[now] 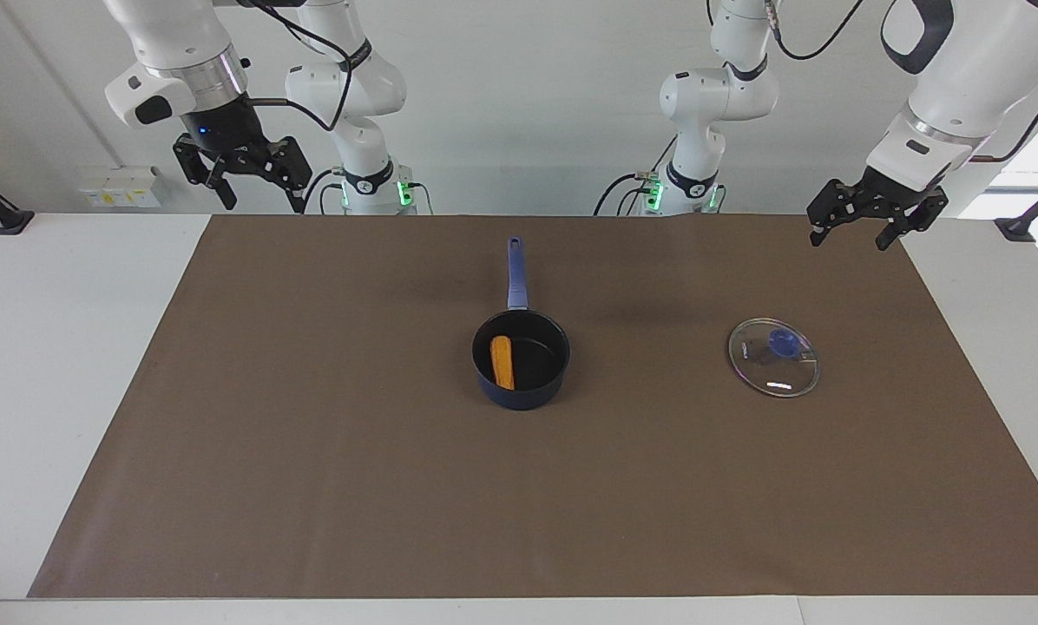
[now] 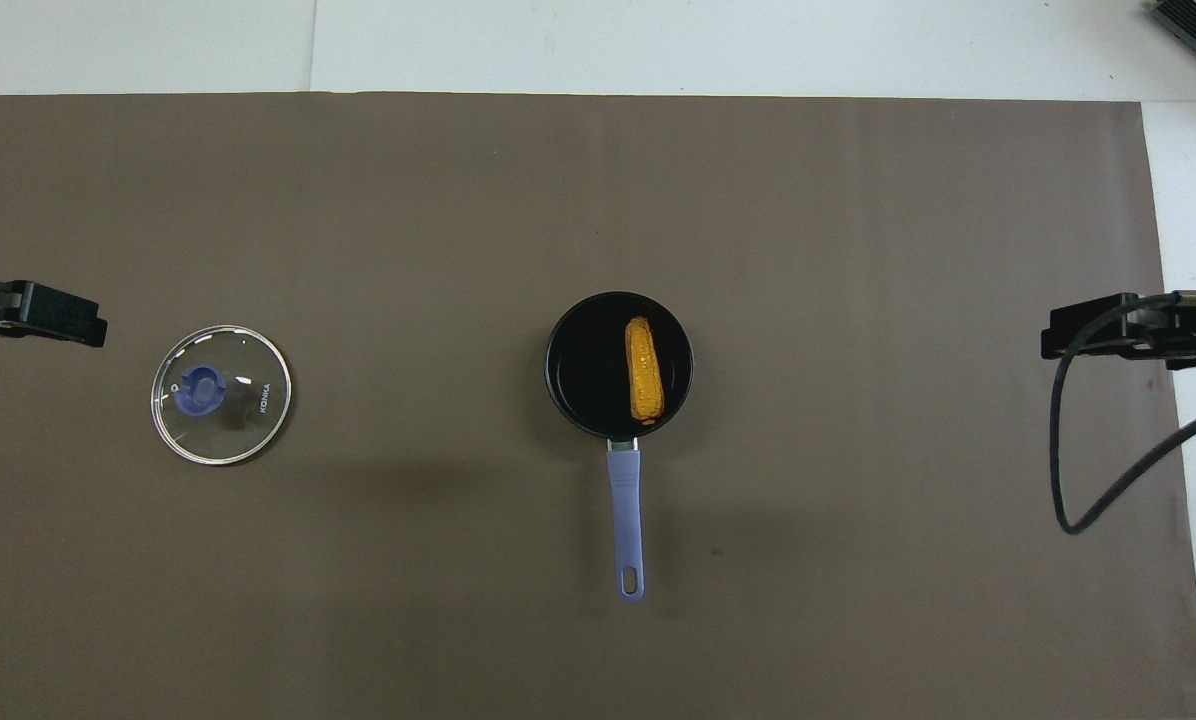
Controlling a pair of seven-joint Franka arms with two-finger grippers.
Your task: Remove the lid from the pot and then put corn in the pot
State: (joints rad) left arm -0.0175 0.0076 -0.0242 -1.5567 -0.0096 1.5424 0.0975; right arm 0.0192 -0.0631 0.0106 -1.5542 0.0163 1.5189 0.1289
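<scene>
One pot (image 1: 521,360), at the centre of the frame in the facing view, holds one corn (image 1: 502,362); nothing covers it. One lid (image 1: 773,357) lies flat at centre right, well apart. A brown mat (image 1: 311,486) covers the white table (image 1: 50,347) before a pale wall. The left gripper (image 1: 863,223), upper right, and the right gripper (image 1: 243,185), upper left, hang raised, jaws spread, empty.

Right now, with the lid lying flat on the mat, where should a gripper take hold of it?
Grip the blue knob at the centre of the lid, coming straight down from above. The glass disc lies flat, knob up, so its thin rim offers no purchase. The open left gripper hangs closest.
</scene>
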